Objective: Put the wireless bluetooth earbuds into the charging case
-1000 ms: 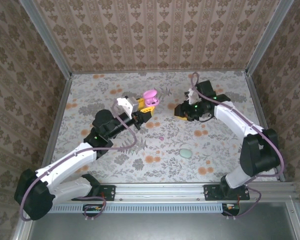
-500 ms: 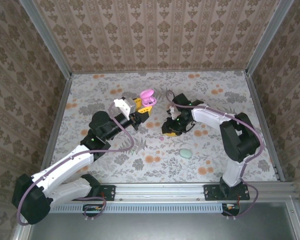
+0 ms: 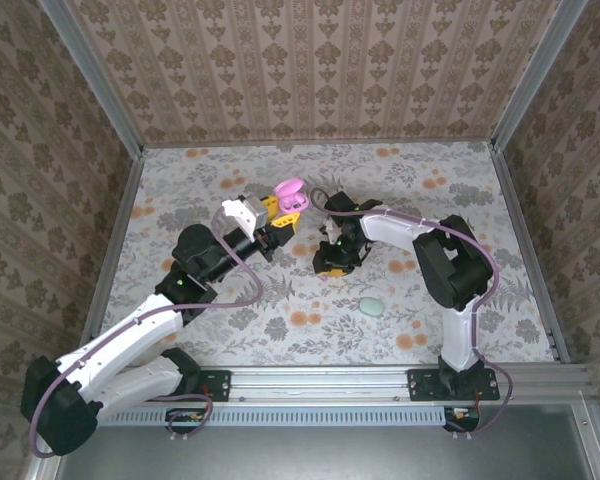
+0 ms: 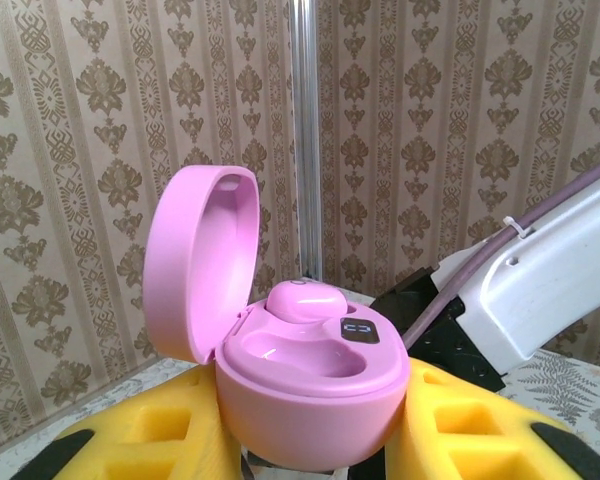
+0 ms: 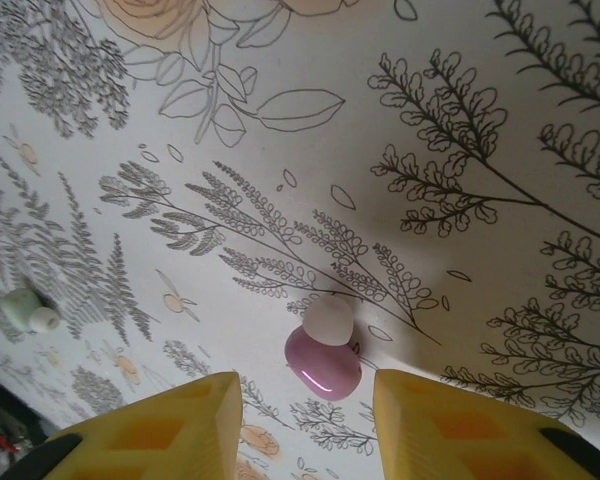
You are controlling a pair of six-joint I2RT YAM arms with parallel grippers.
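My left gripper (image 3: pixel 277 216) (image 4: pixel 305 445) is shut on the pink charging case (image 3: pixel 293 194) (image 4: pixel 310 385) and holds it above the table. The case's lid stands open. One pink earbud (image 4: pixel 307 300) sits in its far well, and the near well is bare. My right gripper (image 3: pixel 330 262) (image 5: pixel 305 395) hangs low over the table, open. A pinkish-purple earbud (image 5: pixel 323 364) with a whitish tip lies on the floral cloth just beyond its yellow fingers (image 5: pixel 170 425), in line with the gap between them and touching neither.
A mint-green pebble-shaped case (image 3: pixel 371 305) lies on the cloth to the front right of my right gripper; a mint-green earbud appears small at the left of the right wrist view (image 5: pixel 20 306), with a whitish tip. Wallpapered walls with metal rails (image 3: pixel 120 120) enclose the table.
My right arm has swung from the back right toward the middle and come down over the earbud, its jaws a little wider. My left gripper with the case has shifted slightly left.
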